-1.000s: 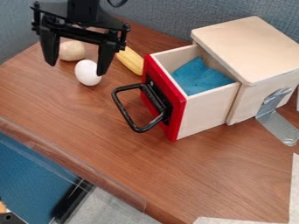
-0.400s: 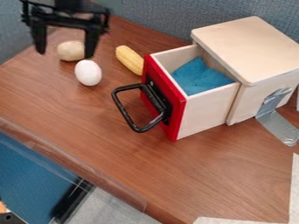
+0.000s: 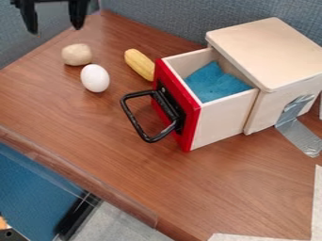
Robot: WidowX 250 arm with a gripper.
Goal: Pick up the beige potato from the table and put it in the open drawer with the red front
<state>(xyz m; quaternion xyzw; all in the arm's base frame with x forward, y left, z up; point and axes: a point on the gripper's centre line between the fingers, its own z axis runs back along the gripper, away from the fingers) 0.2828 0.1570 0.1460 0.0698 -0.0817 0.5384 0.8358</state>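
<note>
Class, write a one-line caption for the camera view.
Open gripper above a wooden table with a white egg, a potato, yellow corn and an open red-fronted drawer.

Above its jaws, the gripper [image 3: 55, 30] is cut off by the top edge; well right of them, the wooden box [image 3: 270, 52] crosses the right edge, hiding the drawer's [image 3: 223, 117] rear; far below-right, a pale sheet [image 3: 264, 237] is cropped.

We see a counter [image 3: 207, 188] with a smooth, lightly glossy wood-grain surface. The drawer box [image 3: 267, 52] looks like pale, smooth, matt wood, its drawer front [image 3: 195, 123] painted glossy red. We find a shiny black handle [image 3: 134, 118], soft-looking matt blue cloth [image 3: 215, 82], wrinkled silvery tape [image 3: 301, 136], a smooth white egg [image 3: 95, 78] and woven fabric panels [image 3: 176, 19].
</note>
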